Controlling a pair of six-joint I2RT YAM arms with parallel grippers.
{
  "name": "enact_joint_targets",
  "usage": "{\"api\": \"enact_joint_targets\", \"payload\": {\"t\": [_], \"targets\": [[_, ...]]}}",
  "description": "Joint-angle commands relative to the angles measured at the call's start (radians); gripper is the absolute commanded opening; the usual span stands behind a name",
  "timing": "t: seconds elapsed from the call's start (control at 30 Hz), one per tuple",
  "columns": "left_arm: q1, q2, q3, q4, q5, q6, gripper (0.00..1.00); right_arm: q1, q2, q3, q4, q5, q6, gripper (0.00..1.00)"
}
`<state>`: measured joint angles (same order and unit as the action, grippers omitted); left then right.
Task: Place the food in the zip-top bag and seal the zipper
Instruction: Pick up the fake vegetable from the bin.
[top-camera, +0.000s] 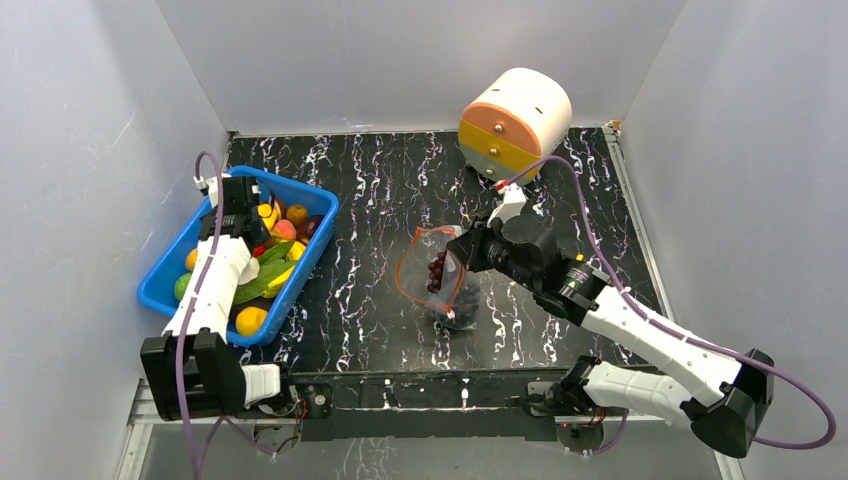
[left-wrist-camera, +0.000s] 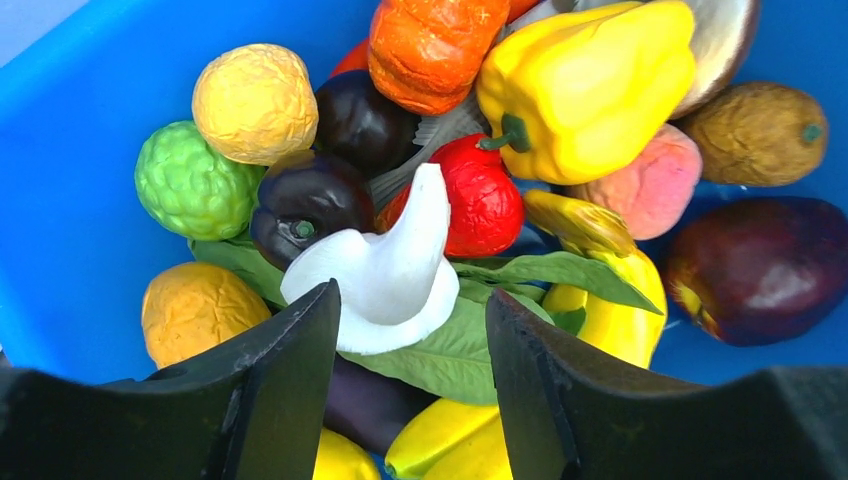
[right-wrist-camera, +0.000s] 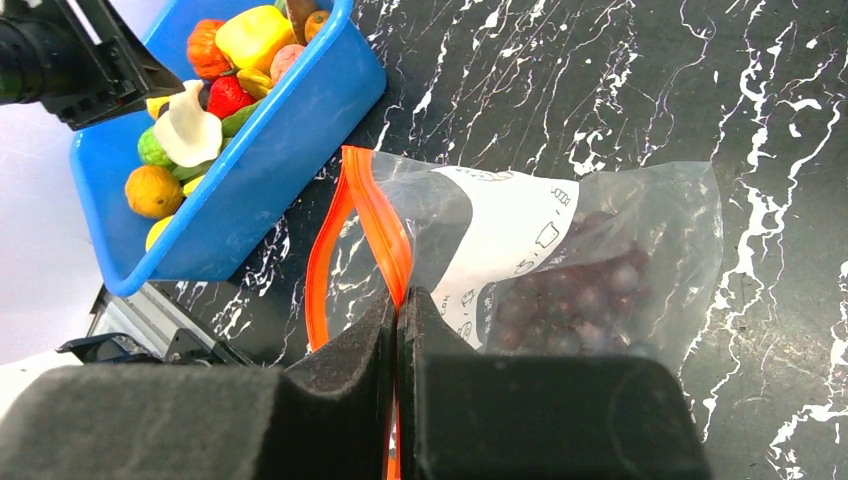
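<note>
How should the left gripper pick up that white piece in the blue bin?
Take the white piece by its broad rounded base, coming at a slant from above. It lies on top of the pile, and that base sits between the left gripper's open fingers; the tapered tip looks harder to pinch.

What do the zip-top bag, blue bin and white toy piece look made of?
Zip-top bag: thin clear plastic film, glossy, creased; grapes show through.
Blue bin: rigid plastic, smooth, slight sheen.
White toy piece: probably moulded plastic or foam, matte, soft-edged; can't tell which.
</note>
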<state>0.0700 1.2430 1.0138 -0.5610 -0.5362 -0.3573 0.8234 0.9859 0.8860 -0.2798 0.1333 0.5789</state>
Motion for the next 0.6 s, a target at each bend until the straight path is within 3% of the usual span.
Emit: {"api": "enact_joint_targets", "payload": {"t": [0.0, 0.27, 0.57], "targets": [[0.027, 0.05, -0.012, 0.034, -0.026, 0.004, 0.52, 0.0, -0.036, 0.01, 0.08, -0.02, -0.008, 0.0], [0.052, 0.14, -0.023, 0.056, 0.023, 0.012, 0.45, 0.001, -0.058, -0.001, 0.078, -0.015, -0.014, 0.0], [0.053, 0.101, -0.007, 0.017, 0.083, -0.018, 0.2, 0.0, -0.065, 0.005, 0.07, -0.01, -0.014, 0.0]]}}
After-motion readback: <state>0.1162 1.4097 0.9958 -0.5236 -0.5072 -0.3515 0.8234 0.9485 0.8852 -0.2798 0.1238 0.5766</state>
